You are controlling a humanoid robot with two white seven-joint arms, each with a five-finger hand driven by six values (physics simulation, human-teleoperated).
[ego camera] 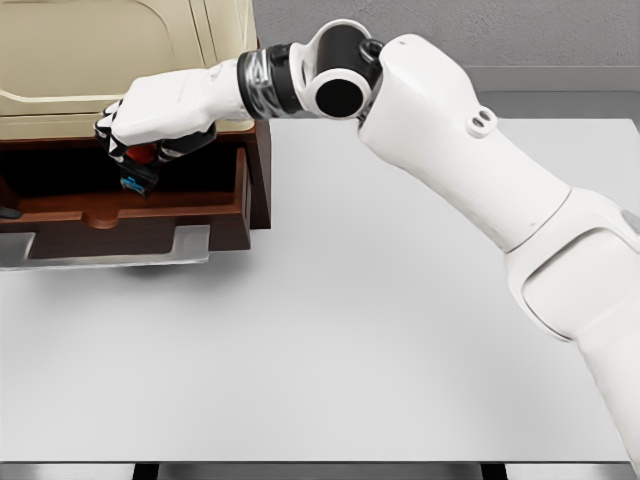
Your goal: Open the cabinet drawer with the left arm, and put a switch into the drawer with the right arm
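Observation:
The brown cabinet drawer (175, 205) at the left stands pulled out, its dark inside showing. My right arm reaches across from the right, and the right hand (140, 150) hangs over the drawer's opening. Its fingers are curled around a small switch (138, 168) with red, black and blue parts, held just above the drawer's interior. The cream cabinet body (110, 60) rises behind the hand. A dark bit at the far left edge (8, 212) may belong to the left hand, but too little shows to tell.
A white table (380, 330) spreads in front and to the right of the cabinet. A silvery handle plate (100, 248) runs along the drawer's front. The grey wall lies behind.

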